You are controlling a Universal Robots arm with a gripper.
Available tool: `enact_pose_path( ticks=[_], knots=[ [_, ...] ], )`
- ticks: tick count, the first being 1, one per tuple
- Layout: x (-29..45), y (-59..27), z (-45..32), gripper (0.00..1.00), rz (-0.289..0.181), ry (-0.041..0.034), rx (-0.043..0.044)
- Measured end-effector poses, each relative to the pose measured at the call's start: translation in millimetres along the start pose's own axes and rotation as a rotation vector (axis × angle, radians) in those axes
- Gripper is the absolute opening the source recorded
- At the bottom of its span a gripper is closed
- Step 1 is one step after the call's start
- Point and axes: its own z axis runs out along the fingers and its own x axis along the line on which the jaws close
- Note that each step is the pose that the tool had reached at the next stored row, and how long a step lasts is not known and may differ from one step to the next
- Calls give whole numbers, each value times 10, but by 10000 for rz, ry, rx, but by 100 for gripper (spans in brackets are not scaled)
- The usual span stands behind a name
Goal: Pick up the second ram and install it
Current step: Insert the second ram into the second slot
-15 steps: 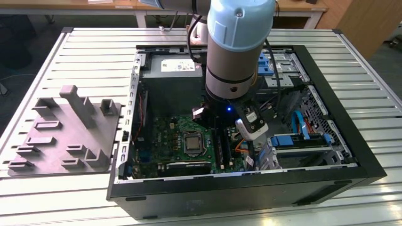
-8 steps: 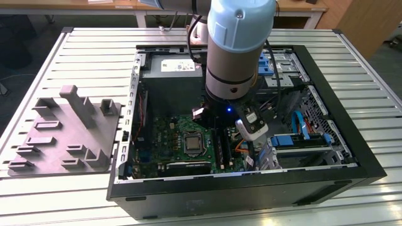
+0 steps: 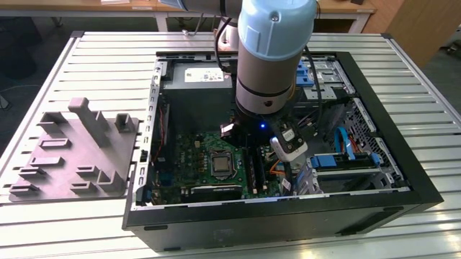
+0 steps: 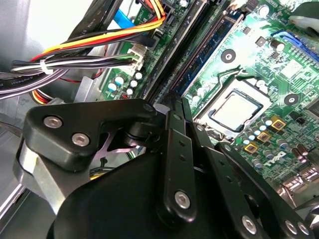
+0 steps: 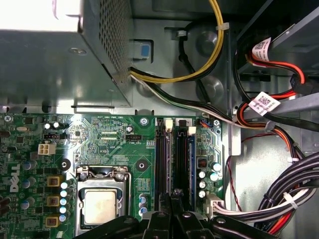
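Note:
My gripper point(image 3: 249, 154) reaches down into the open computer case point(image 3: 273, 218), over the motherboard's memory slots point(image 5: 175, 159). In both wrist views its two fingers point(image 5: 172, 199) are pressed together, tips meeting right above the slot rows point(image 4: 178, 107). A long dark stick with a blue-green tinge, the ram point(image 4: 215, 40), lies along the slot rows beside the processor socket; its bluish edge shows in the first wrist view point(image 5: 192, 164). Whether the fingertips touch a stick is hidden by the fingers themselves.
The processor socket point(image 5: 99, 206) sits close beside the slots. Cable bundles point(image 5: 279, 199) crowd the other side, and the power supply box point(image 5: 60, 55) is on the processor's side. Blue drive brackets point(image 3: 338, 162) stand at the exterior view's right. A grey fixture block point(image 3: 72, 154) rests outside the case.

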Motion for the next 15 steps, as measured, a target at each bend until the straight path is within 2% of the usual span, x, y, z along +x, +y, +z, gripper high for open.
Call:
enact_pose_path(
  ticks=[15],
  knots=[
    [1, -13, 10, 12, 1, 1, -19]
  ],
)
